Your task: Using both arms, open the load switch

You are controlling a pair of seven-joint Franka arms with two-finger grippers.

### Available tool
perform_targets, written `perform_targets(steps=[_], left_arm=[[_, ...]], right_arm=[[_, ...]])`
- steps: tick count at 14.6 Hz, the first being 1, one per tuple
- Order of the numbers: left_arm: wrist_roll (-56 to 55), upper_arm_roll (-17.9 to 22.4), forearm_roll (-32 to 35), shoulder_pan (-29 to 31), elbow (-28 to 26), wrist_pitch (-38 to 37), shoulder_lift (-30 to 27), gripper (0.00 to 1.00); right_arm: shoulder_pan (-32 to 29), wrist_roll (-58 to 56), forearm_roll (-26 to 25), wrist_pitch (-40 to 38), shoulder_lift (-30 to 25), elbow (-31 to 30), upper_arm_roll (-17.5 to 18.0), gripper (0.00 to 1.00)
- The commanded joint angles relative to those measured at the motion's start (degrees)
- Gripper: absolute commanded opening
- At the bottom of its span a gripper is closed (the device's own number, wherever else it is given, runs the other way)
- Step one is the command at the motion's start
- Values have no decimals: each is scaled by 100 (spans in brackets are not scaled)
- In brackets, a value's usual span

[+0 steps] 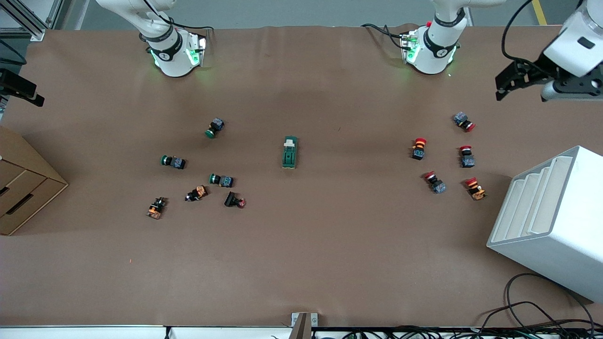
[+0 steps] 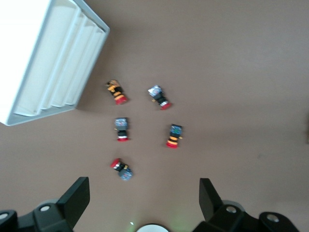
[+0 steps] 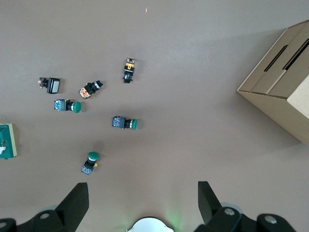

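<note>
The load switch [image 1: 289, 152], a dark green oblong block with a white tab at the end toward the robots' bases, lies in the middle of the table. The right wrist view catches its edge [image 3: 7, 140]. It is out of the left wrist view. My left gripper [image 1: 506, 84] hangs open in the air over the left arm's end of the table, above the red-capped buttons, its jaws wide apart [image 2: 144, 200] and empty. My right gripper [image 1: 23, 89] hangs over the right arm's end and is also open [image 3: 143, 203] with nothing in it. Neither gripper touches the switch.
Several green-capped and orange push buttons [image 1: 221, 180] lie toward the right arm's end, and several red-capped ones [image 1: 435, 181] toward the left arm's end. A white slotted rack [image 1: 551, 221] stands beside the red ones. A cardboard box [image 1: 23, 188] sits at the right arm's end.
</note>
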Motion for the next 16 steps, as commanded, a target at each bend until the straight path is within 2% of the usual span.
perform_targets(steps=[1,6,10,16], left_arm=[[122,-152,-197,244,-268,136,-212,100],[105,-135,-127,217,136,48,16,100],[96,-108,-100,235,557,56,323,100],[113,-91,66,279,786,48,499,100]], right_arm=[[80,4,-185,74,-470,-474,15,100],[62,4,-177,83,-708,-730,41,100],[18,4,-177,92,-682,-721,32,100],[18,4,-177,74,-673,-721,41,100]])
